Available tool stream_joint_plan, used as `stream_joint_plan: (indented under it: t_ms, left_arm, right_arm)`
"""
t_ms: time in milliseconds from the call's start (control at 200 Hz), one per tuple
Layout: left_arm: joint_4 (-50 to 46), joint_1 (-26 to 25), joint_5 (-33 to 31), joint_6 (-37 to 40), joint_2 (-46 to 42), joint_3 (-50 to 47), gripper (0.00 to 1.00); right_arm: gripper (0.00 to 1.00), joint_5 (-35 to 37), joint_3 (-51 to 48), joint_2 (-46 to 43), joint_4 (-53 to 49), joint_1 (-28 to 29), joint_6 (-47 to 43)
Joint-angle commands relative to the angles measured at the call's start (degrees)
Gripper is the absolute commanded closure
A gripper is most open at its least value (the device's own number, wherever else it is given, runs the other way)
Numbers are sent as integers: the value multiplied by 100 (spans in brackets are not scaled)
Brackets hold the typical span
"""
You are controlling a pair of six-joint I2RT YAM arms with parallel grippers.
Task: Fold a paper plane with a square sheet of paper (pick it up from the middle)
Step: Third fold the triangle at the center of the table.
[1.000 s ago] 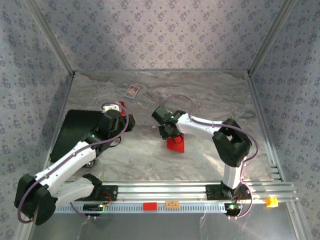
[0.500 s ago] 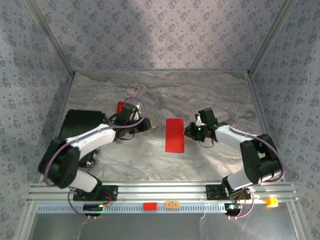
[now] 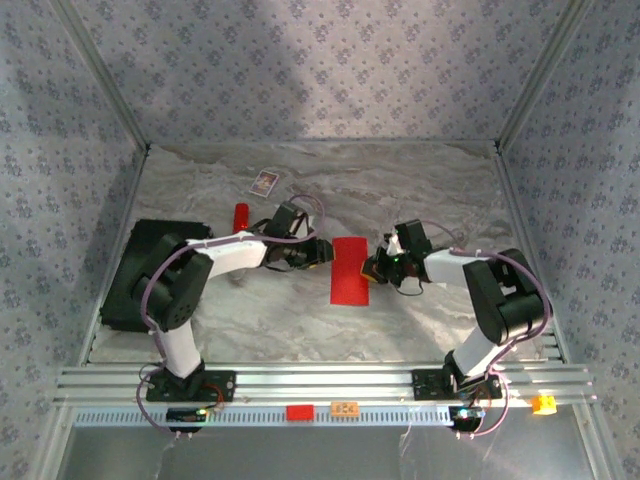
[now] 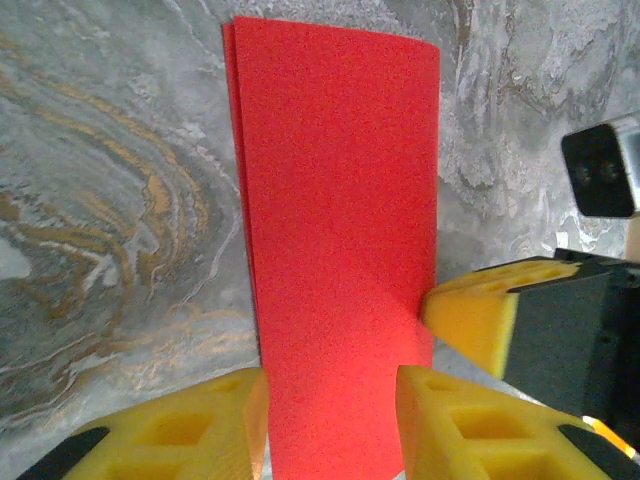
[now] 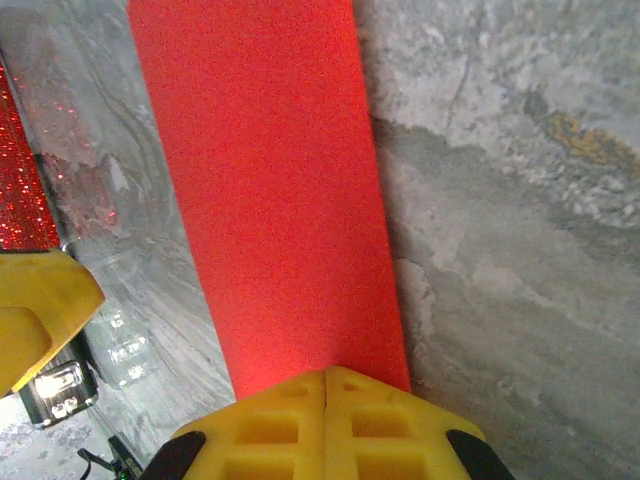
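Two grippers close in on a folded red sheet from opposite sides.
The square sheet of paper (image 3: 350, 270), creased into a narrow strip, lies flat on the marbled table (image 3: 430, 190). It sits between the left gripper (image 3: 318, 253), which is at its left long edge, and the right gripper (image 3: 372, 268), which is at its right long edge. Just behind and to the left of the left gripper lies a red stick (image 3: 241, 216), with a small printed card (image 3: 264, 183) farther back. A black mat (image 3: 135, 270) lies well to that gripper's left.
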Motion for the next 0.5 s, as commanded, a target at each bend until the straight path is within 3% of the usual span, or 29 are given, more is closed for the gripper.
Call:
stream_joint_plan:
  t_ms: [0, 495]
  left_arm:
    - [57, -58, 308, -79, 191, 177, 62]
    - [-105, -146, 401, -247, 811, 385, 66]
  right_arm:
    - [94, -87, 22, 218, -88, -42, 13]
    - [94, 241, -413, 353, -144, -113, 107]
